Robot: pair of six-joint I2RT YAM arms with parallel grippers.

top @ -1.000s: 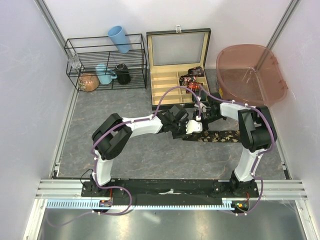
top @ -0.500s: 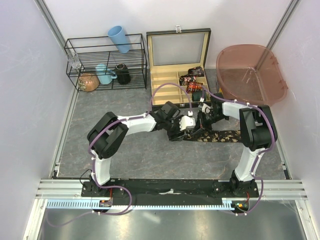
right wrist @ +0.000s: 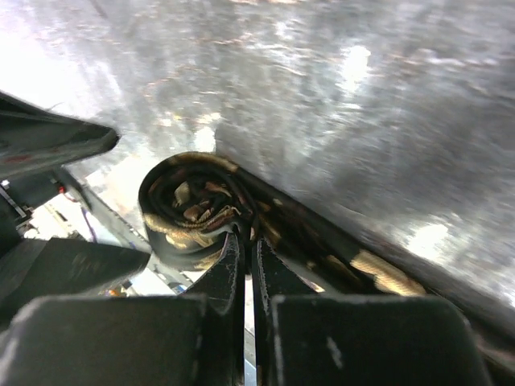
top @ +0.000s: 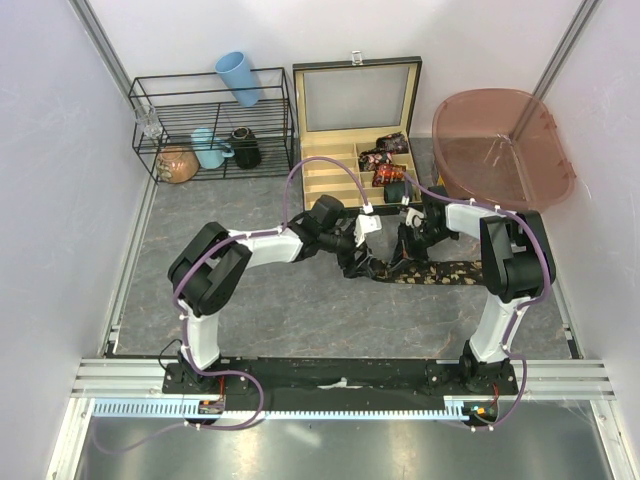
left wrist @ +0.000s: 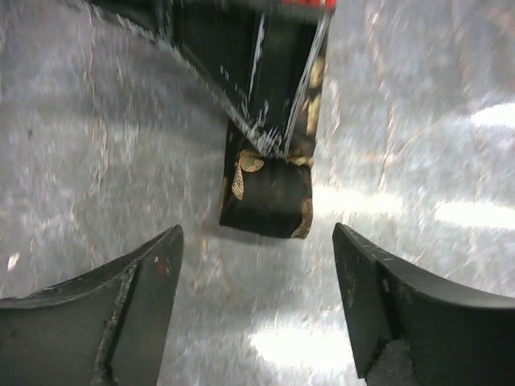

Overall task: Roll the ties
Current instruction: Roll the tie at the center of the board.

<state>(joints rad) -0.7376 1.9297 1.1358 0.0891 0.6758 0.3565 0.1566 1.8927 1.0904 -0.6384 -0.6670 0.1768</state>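
One dark fabric necktie (left wrist: 267,201), tan-printed, probably limp and springy: I'm pinching its coil's core in the right gripper (right wrist: 245,251), jaws nearly together, while the left gripper (left wrist: 256,245) is hovering wide apart.

The left arm (top: 265,247) and the right arm (top: 510,260) reach in over the middle of the worktop (top: 250,310), elbows out, wrists bent so the 2 grippers meet close together. The left gripper (left wrist: 256,241) is spread wide, its 2 fingers (left wrist: 137,289) angled low. The right gripper (right wrist: 245,241) has its fingers (right wrist: 221,273) pressed almost together, pinching the coiled end of the tie (right wrist: 181,201).
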